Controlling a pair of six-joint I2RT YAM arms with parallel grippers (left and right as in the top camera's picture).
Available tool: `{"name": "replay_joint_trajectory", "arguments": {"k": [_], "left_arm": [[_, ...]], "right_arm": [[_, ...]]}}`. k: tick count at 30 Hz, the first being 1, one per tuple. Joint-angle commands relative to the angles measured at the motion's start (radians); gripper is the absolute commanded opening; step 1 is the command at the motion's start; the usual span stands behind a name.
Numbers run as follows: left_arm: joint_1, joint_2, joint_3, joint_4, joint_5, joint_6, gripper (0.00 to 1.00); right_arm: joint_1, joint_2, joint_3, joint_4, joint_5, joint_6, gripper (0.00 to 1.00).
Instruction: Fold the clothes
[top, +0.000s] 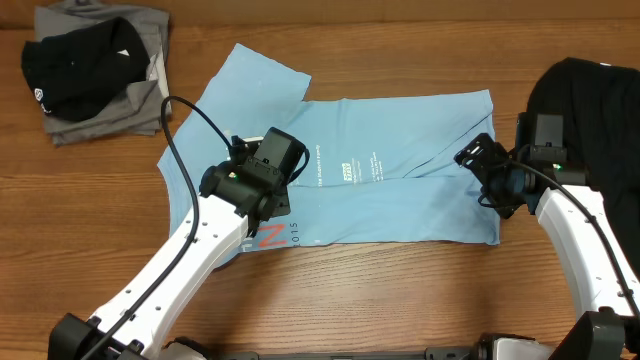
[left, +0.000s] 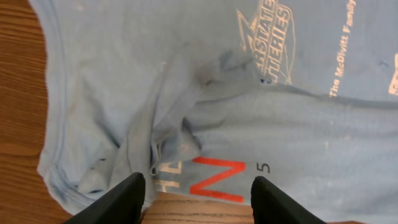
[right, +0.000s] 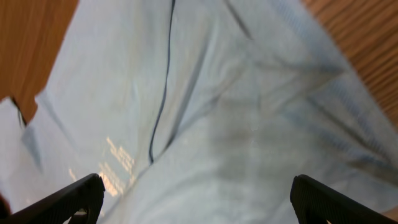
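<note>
So the blue shirt (top: 400, 190) is spread flat on the surface (top: 400, 310), and its long axis runs side to side, from one arm to the other. That's what matters for the next grab, since each arm has its own end of the cloth right underneath it.

The left gripper (left: 199, 186) hangs over the left part, just above the near hem by the red N print (left: 217, 179). Its fingers are moderately apart with nothing between them. In the left wrist view there's a bunched-up ridge of fabric (left: 180, 118) straight ahead of the fingers, so the cloth isn't lying smooth on that side.

The right gripper (right: 199, 193) sits over the right end. It's spread really wide and it's empty too, with a few diagonal creases below it.

One sleeve (top: 262, 72) sticks out at the far left corner, and only the left arm is near it.

My guess is the next fold goes along that long axis, with each arm pinching its own end. Neither arm would need to cross over.

Off to the sides are a black shirt (top: 590, 110) under the right arm and a folded pile (top: 95, 75) at the far left. Both are clear of the blue one.
</note>
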Motion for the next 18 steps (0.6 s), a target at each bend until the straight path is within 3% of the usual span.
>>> {"name": "replay_joint_trajectory", "arguments": {"k": [1, 2, 7, 18], "left_arm": [[0.005, 0.065, -0.017, -0.003, 0.058, 0.043, 0.71], [0.005, 0.09, -0.017, -0.003, 0.056, 0.064, 0.77], [0.034, 0.207, -0.017, 0.011, 0.036, 0.094, 0.8], [0.179, 0.315, -0.017, 0.01, 0.035, 0.138, 0.73]], "right_arm": [[0.001, -0.021, 0.024, -0.031, -0.099, -0.039, 1.0], [0.004, -0.021, 0.024, -0.045, -0.099, -0.039, 1.0], [0.019, -0.022, 0.024, -0.1, -0.099, -0.039, 1.0], [0.019, -0.021, 0.024, -0.12, -0.079, -0.069, 1.0]]}}
